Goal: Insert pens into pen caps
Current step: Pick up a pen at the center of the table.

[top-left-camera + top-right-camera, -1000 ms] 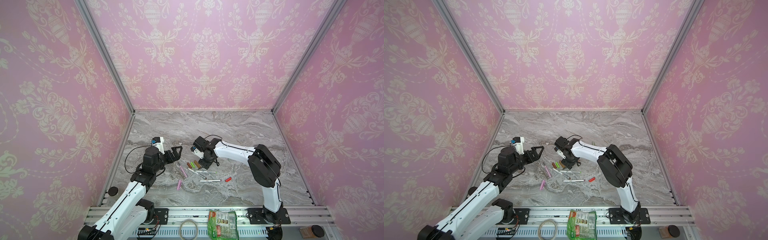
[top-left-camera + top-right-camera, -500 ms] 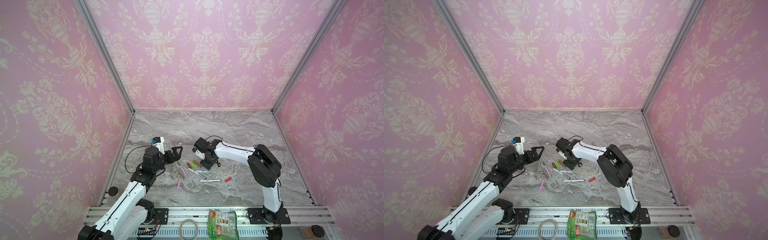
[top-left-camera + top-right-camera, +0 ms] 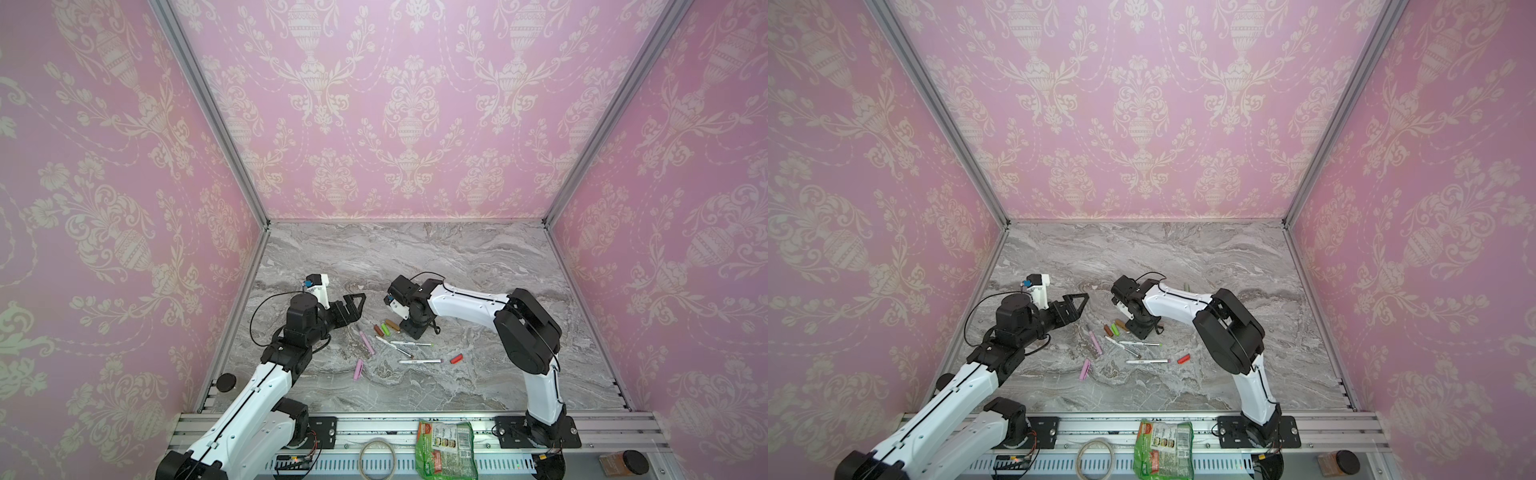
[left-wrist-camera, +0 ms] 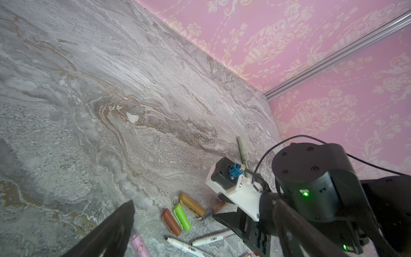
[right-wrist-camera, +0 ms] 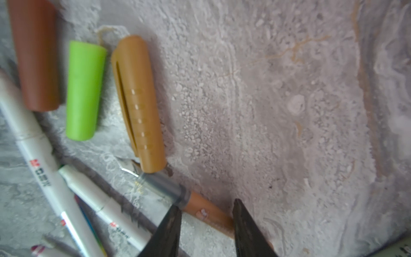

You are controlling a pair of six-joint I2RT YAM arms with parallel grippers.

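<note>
R wrist cam only: R end effector ajar astride tan pen; L end effector wide open.

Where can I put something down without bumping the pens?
Bare marble table runs from the back wall to the left gripper and the pale green pen. Another free patch lies between the pink cap, the red cap and the front rail. The middle is crowded: pens and caps lie bunched there.
</note>
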